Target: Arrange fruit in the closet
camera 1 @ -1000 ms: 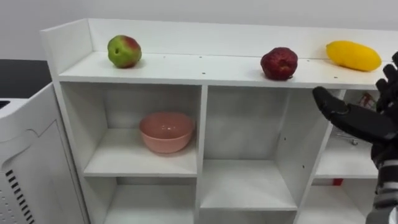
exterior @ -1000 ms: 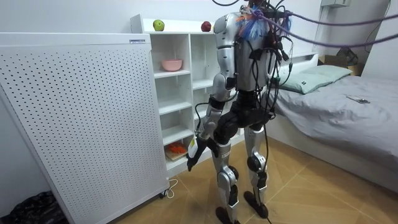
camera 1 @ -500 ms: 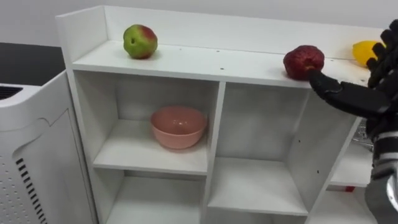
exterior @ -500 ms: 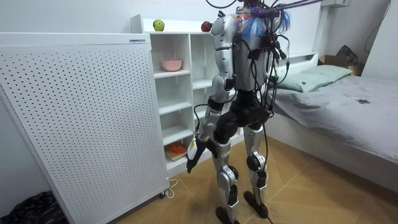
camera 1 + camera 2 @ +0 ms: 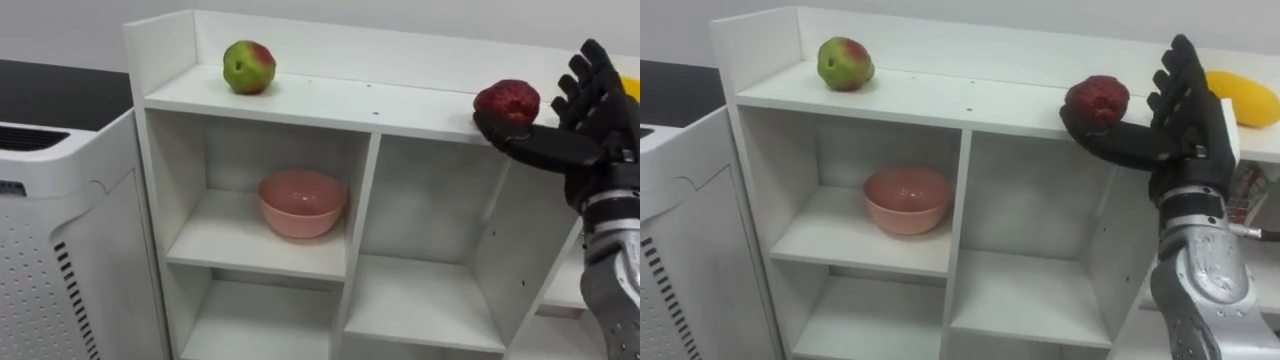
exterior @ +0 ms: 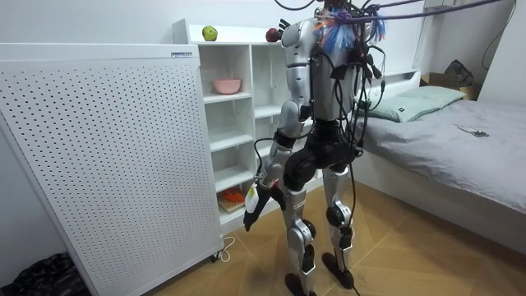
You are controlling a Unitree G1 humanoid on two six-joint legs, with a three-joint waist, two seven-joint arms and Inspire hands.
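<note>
The right hand (image 5: pixel 1181 134) is held up at the front edge of the white closet's (image 5: pixel 330 100) top shelf. Its fingers (image 5: pixel 1181 62) are spread straight upward just right of the dark red fruit (image 5: pixel 1097 101), and the thumb is stretched along the fruit's near side; nothing is gripped. A green-red apple (image 5: pixel 249 67) is seen far left on the same shelf and a yellow mango (image 5: pixel 1241 98) at the right. A pink bowl (image 5: pixel 303 203) sits in the upper left compartment. The left hand (image 6: pixel 255 204) is hung beside the thigh, fingers loosely straight.
</note>
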